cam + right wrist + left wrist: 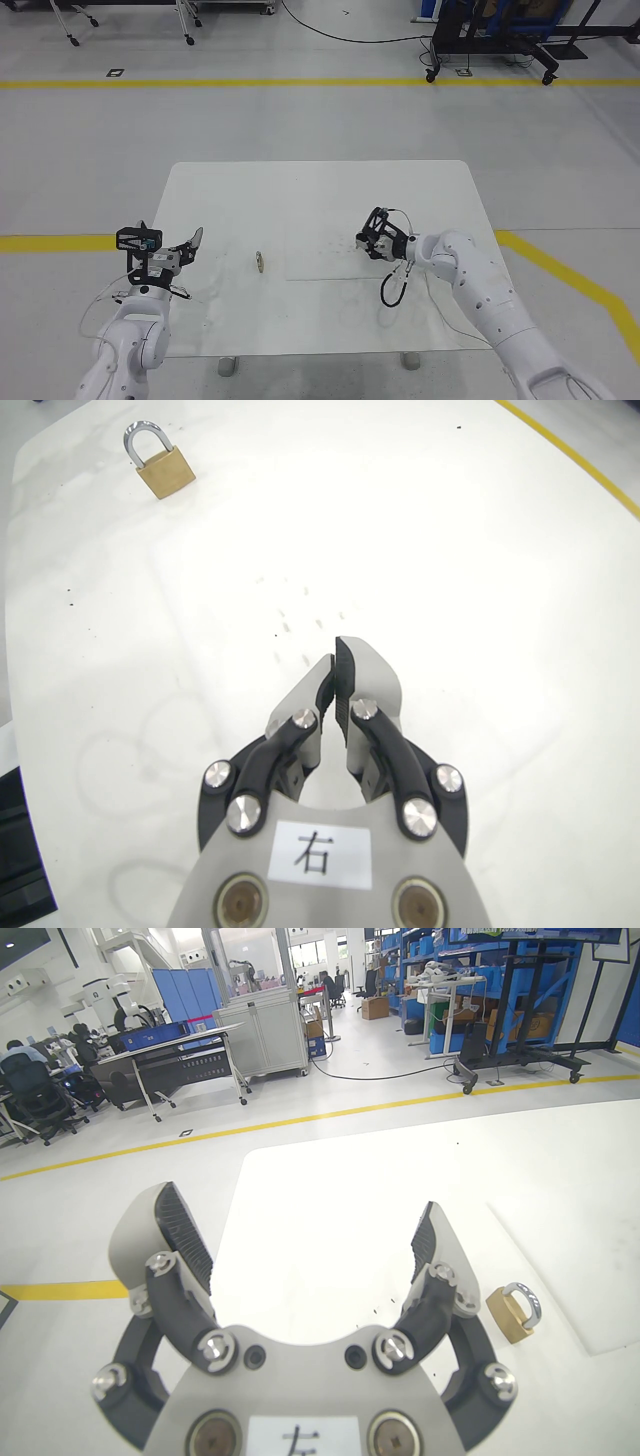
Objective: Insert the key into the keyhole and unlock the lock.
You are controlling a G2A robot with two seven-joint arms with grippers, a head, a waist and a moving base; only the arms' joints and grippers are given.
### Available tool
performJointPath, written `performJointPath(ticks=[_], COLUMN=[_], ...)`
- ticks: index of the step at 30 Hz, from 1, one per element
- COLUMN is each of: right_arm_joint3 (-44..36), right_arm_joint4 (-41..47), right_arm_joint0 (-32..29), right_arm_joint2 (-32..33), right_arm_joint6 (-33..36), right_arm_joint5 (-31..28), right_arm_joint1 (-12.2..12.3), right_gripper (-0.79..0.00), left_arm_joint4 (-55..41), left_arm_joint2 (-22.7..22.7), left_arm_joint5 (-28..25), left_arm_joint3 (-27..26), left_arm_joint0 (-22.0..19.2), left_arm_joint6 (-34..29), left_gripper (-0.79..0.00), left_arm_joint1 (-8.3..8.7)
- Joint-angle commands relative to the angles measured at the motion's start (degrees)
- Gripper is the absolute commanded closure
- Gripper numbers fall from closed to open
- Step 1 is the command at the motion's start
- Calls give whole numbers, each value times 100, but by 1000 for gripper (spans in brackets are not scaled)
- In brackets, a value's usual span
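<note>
White surface (320, 185): carries a thin mat (400, 225) of the same white over its middle and right part.
Left claw (297, 1198): at the left edge of the surface, fingers spread wide, nothing between them.
Brass padlock (259, 262): stands upright on the bare surface just left of the mat's edge, between the two claws and nearer the left one; its steel shackle (143, 424) looks closed.
Right claw (336, 650): low over the mat, well apart from the padlock, its ribbed pads (342, 680) pressed together; I cannot make out a key in the pinch or anywhere on the surface.
Handling: probably dense for its bulk, rigid, in no way fragile; the smooth body could skate on this slick surface if pushed instead of clamped.
Where to hold: across the broad brass faces or the narrow sides, leaving the end opposite the shackle free, since the keyhole most likely sits there; the round polished shackle would be a slippery, twisting grip.
</note>
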Motion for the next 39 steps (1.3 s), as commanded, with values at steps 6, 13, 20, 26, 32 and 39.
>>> performJointPath(ticks=[6, 13, 20, 26, 32, 39], right_arm_joint3=[-315, -562, -609, -609, -609, -609], right_arm_joint4=[-78, -222, -174, -174, -174, -174], right_arm_joint0=[-214, -393, -454, -454, -454, -454], right_arm_joint2=[166, 235, 255, 255, 255, 255], right_arm_joint6=[-384, -517, -650, -650, -650, -650], right_arm_joint5=[158, 328, 391, 391, 391, 391], right_arm_joint1=[65, 110, 114, 114, 114, 114], right_gripper=[0, 0, 0, 0, 0, 0], left_arm_joint4=[0, 0, 0, 0, 0, 544], left_arm_joint2=[0, 0, 0, 0, 0, 247], left_arm_joint5=[0, 0, 0, 0, 0, -568], left_arm_joint3=[0, 0, 0, 0, 0, -714], left_arm_joint0=[0, 0, 0, 0, 0, -121], left_arm_joint6=[0, 0, 0, 0, 0, -294], left_gripper=[-785, -785, -785, -785, -785, -785], left_arm_joint1=[0, 0, 0, 0, 0, 24])
